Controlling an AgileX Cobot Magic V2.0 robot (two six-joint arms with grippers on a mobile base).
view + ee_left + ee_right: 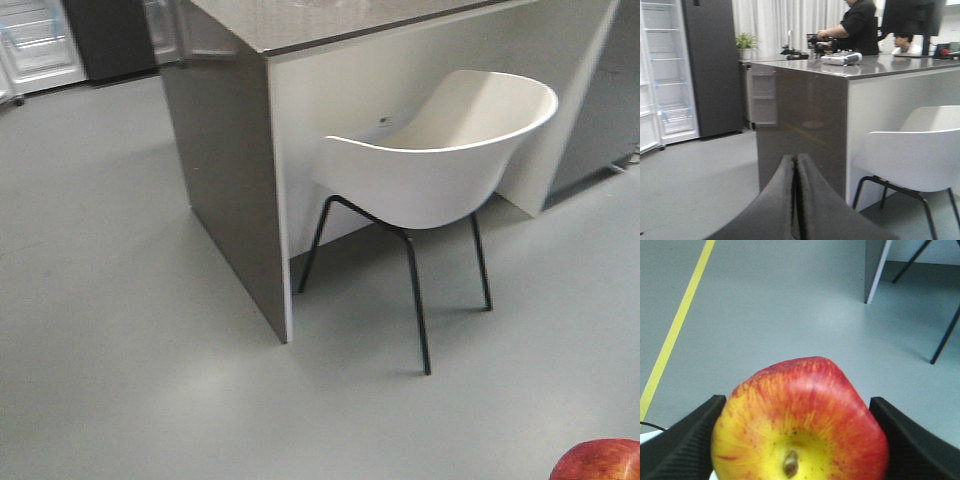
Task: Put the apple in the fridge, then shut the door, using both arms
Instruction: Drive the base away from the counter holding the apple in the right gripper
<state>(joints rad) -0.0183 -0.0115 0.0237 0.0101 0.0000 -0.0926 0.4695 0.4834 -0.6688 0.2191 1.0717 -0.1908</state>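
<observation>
A red apple (pixel 805 425) with a yellow stem end fills the right wrist view, and my right gripper (pixel 797 407) is shut on it, one black finger against each side. Its red top (pixel 600 460) peeks in at the bottom right corner of the front view. My left gripper (pixel 795 162) is shut, its two dark fingers pressed together with nothing between them. The dark grey-blue fridge (pixel 710 65) stands far off at the left, its door (pixel 649 120) swung open to show the white interior (pixel 670 75) with shelves and blue tape. The fridge (pixel 105 35) also shows at the front view's top left.
A counter island (pixel 240 170) with a dark end panel and a white chair (pixel 440 160) on black legs stand ahead on the grey floor. A person in black (pixel 855 27) works behind the counter. A yellow floor line (pixel 677 325) runs along the left.
</observation>
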